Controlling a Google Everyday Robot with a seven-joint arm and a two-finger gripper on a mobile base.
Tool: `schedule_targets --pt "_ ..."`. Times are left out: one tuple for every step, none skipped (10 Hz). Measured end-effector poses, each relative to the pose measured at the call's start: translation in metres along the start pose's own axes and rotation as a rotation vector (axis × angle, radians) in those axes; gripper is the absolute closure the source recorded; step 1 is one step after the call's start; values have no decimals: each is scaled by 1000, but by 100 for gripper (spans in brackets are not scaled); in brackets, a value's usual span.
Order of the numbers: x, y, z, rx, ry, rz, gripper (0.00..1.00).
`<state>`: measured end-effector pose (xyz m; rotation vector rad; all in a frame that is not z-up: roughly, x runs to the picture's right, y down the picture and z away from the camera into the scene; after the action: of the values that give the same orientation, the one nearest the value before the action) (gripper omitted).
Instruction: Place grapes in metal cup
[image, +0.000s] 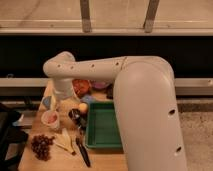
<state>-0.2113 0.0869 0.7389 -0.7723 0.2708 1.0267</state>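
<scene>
Nothing readable anywhere in my view, honestly. No label, brand, number or sign on the grapes (42, 146), the metal cup (75, 115), the green tray (105, 129) or the table (60, 161). My gripper (62, 97) hangs over the table's far-left end, jaws wide apart, with no markings either.

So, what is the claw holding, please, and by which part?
Nothing, it seems: the claw hovers open behind the white cup, while the grapes lie untouched.

Dark red-purple grapes (42, 146); green tray (102, 131); white cup (50, 119), pinkish inside; yellow-orange fruit (82, 107); tan surface (55, 161); cream hand (64, 100) beside the light blue cup (47, 102).
</scene>
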Motion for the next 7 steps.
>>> schedule_targets --pt "3 19 -1 -12 -2 -49 20" --pt "2 15 -1 -5 -4 -48 20" --pt "3 13 -1 -5 -3 -44 20" --pt "3 15 -1 -6 -3 -47 20" --pt "3 16 -1 -7 -1 -47 20" --pt "6 16 -1 -4 6 -46 20" --pt "12 20 1 -3 16 -44 20"
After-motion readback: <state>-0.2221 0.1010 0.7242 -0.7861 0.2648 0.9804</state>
